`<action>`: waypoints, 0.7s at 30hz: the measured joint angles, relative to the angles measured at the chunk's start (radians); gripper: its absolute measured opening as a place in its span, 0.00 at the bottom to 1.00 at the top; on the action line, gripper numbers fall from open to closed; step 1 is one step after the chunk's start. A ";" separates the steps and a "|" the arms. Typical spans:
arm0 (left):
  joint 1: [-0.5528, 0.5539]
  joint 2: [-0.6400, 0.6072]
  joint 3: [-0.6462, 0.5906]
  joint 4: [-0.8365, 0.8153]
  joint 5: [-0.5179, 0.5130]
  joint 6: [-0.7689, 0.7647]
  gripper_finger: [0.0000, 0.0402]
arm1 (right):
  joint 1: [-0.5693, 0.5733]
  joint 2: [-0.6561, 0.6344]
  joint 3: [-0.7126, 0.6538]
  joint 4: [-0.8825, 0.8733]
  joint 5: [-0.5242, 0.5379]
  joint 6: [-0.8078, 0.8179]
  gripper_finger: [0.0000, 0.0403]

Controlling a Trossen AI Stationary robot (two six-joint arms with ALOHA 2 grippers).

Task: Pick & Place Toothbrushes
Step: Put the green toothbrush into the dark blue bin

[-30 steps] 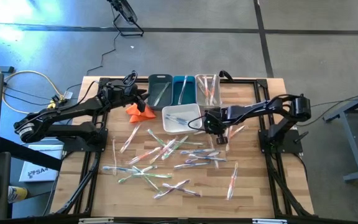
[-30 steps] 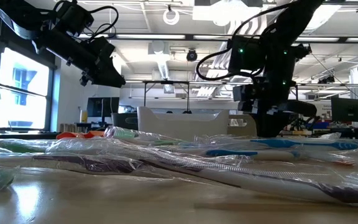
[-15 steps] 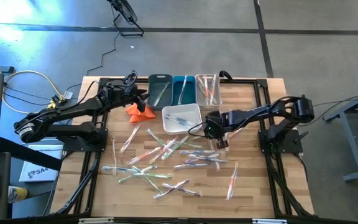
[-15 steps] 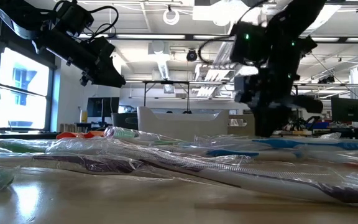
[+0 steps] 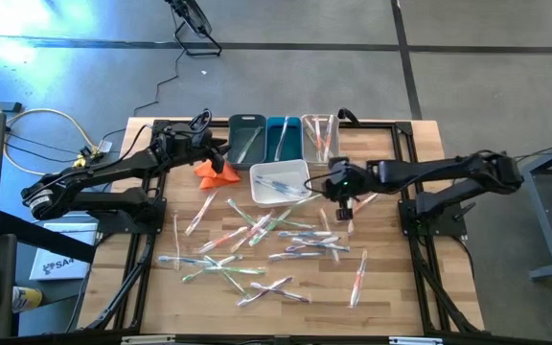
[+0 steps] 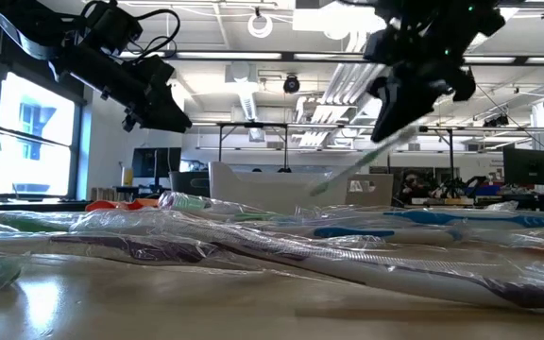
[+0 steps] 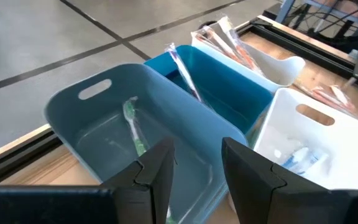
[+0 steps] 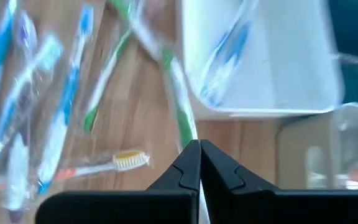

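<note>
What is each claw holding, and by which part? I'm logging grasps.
Right claw pinches a green toothbrush in its wrapper at one end. Left claw is open, holding nothing.

Both arms are dark, jointed black links with black cables looped along them. The left gripper (image 7: 194,171) has two flat, angular black fingers (image 7: 157,171); the right gripper (image 8: 199,165) shows wedge-shaped black fingertips (image 8: 185,171).
</note>
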 joint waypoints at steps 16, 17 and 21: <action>0.000 0.000 0.000 -0.054 0.123 0.000 0.33 | 0.019 -0.047 0.001 -0.146 -0.130 0.240 0.00; 0.000 0.000 0.000 -0.056 0.123 0.000 0.33 | 0.023 -0.037 0.001 -0.151 -0.113 0.249 0.00; 0.000 0.000 0.000 -0.054 0.119 0.004 0.33 | 0.026 -0.011 0.001 -0.143 -0.026 0.261 0.00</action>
